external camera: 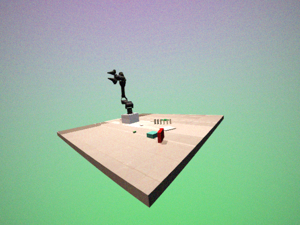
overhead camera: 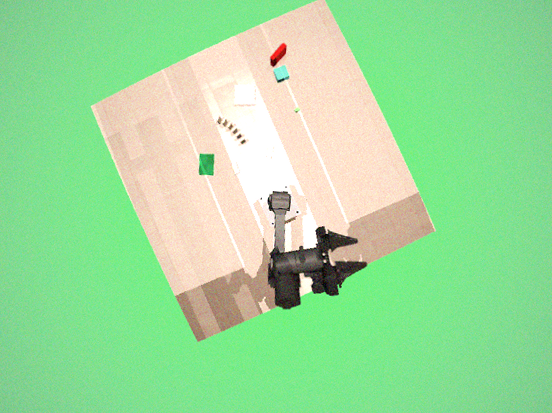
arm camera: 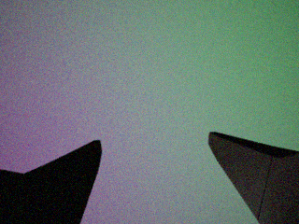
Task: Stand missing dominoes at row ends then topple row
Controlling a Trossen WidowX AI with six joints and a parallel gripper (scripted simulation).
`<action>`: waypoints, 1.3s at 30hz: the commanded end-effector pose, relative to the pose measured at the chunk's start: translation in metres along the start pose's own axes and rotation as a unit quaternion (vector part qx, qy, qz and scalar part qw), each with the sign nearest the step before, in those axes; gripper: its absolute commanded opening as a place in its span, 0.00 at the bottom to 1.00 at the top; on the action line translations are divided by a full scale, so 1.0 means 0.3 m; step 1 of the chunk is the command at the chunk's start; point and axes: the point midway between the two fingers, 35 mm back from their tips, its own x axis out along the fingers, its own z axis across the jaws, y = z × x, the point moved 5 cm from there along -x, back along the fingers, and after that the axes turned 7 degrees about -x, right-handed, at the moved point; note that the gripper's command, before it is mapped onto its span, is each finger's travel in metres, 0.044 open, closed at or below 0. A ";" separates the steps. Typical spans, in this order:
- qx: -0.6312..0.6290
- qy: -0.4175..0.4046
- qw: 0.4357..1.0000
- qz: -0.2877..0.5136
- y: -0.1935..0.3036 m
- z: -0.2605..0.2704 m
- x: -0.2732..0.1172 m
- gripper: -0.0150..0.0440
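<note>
Several narrow dominoes stand in a slightly curved, evenly spaced row [overhead camera: 234, 132] [external camera: 157, 121] on the table. Two faint pale shapes lie nearer the arm's base in the top view, one [overhead camera: 237, 169] close to the row's near end and one [overhead camera: 270, 152] further right; glare hides whether they are loose dominoes. A small pale piece [external camera: 141, 125] lies in front of the base in the exterior view. My gripper [overhead camera: 361, 252] [external camera: 108, 75] [arm camera: 156, 142] is open and empty, high up and pointing away from the row.
A white flat plate [overhead camera: 244, 94] [external camera: 167, 128] lies beside the row. A red block [overhead camera: 278, 54] [external camera: 160, 135] stands by a teal block [overhead camera: 281, 72] [external camera: 152, 134]. A small green cube [overhead camera: 296, 109] [external camera: 134, 131] and a flat green piece [overhead camera: 207, 164] flank the bright strip.
</note>
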 end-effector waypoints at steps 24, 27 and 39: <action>-0.561 0.067 0.744 0.356 0.927 -0.563 0.061 1.00; -0.615 0.079 0.670 0.409 1.002 -0.696 0.032 1.00; -0.738 0.143 0.330 0.571 1.078 -1.231 -0.142 1.00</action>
